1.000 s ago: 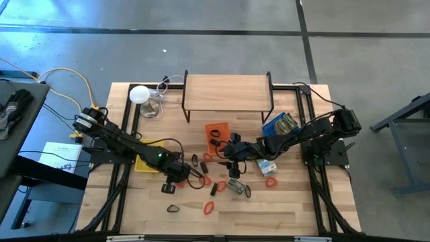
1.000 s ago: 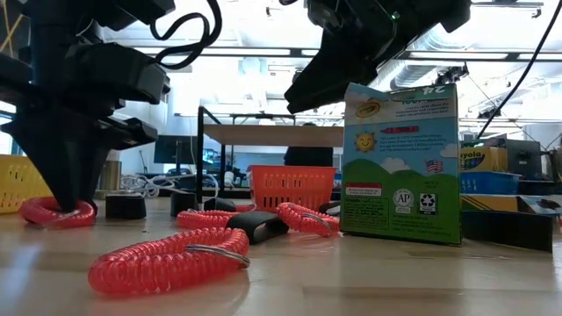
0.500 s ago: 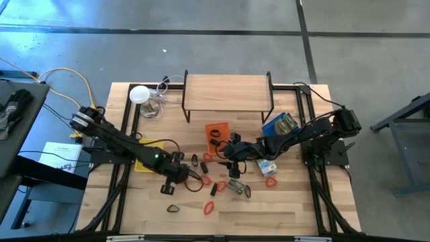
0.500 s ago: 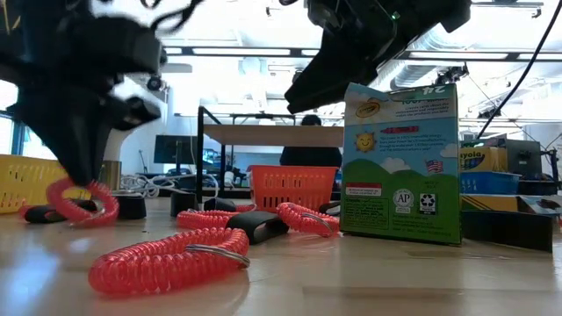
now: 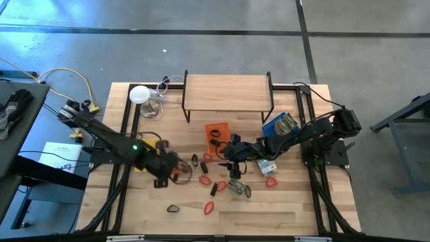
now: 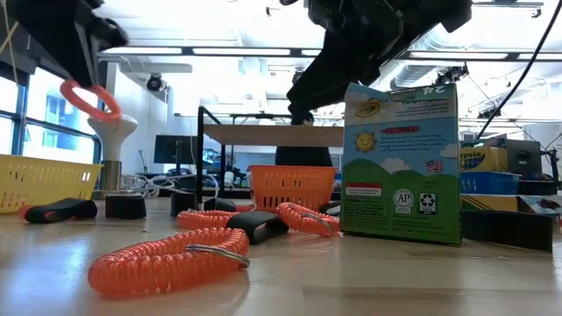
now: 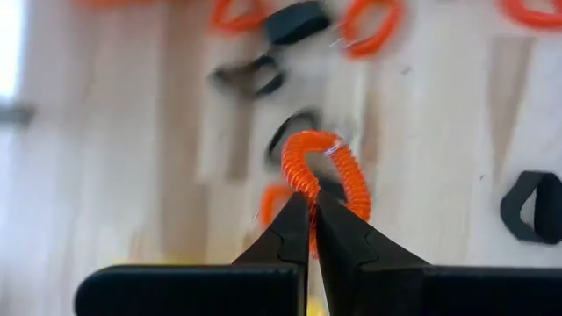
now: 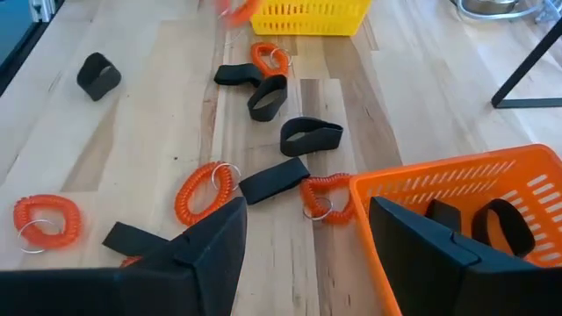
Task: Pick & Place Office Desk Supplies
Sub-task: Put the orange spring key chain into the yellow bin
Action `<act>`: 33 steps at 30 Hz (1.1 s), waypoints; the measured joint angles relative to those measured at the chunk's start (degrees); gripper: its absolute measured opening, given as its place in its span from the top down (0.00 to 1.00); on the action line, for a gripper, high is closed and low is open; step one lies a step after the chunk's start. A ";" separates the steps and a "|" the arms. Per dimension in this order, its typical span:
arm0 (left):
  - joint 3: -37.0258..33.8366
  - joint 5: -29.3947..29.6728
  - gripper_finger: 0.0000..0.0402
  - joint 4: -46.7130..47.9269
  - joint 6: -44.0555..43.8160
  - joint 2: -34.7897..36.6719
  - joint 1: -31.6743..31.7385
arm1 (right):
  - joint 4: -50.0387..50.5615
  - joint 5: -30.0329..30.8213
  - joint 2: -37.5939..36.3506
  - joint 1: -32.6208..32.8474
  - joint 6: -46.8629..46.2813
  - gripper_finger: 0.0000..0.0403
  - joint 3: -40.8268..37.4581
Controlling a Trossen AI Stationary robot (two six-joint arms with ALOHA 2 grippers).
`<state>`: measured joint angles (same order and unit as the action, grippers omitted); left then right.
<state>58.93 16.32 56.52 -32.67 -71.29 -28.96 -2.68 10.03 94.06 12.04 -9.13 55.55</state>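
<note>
Lifted off the surface since a second ago: orange coil loop [image 7: 327, 172] was lying on the wood under the left gripper [image 5: 176, 172], now hangs well clear of it, left jaws clenched on a thin bit of its rim, arm pulled back toward the yellow tray [image 6: 31, 182]. Grip looks marginal: the pinch is on one edge and the loop dangles free, so a fast swing or sudden stop could fling or slip it, likely short of the tray. It could also catch the tray's rim if carried too low. Right gripper [image 8: 303, 233] hangs over the middle beside the orange tray [image 8: 457, 189], jaws released and empty, above black bands [image 8: 309, 134] and more coils [image 8: 207, 190]; far enough not to clash yet.
</note>
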 joint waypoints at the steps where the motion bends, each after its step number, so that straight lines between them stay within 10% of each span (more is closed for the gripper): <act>1: 0.18 0.06 1.00 2.58 -3.04 1.29 0.13 | -0.02 -0.01 0.01 0.16 0.17 0.43 0.00; 8: -0.29 1.66 1.00 23.28 -19.72 10.06 1.02 | -0.07 0.01 0.01 0.34 0.28 0.43 0.00; 33: -13.19 5.48 0.72 21.13 -26.92 12.25 0.01 | -0.09 -0.02 0.00 0.38 0.18 0.43 0.00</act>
<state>45.74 21.80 77.65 -59.58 -59.05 -28.95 -2.76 10.00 94.06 12.43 -8.95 55.55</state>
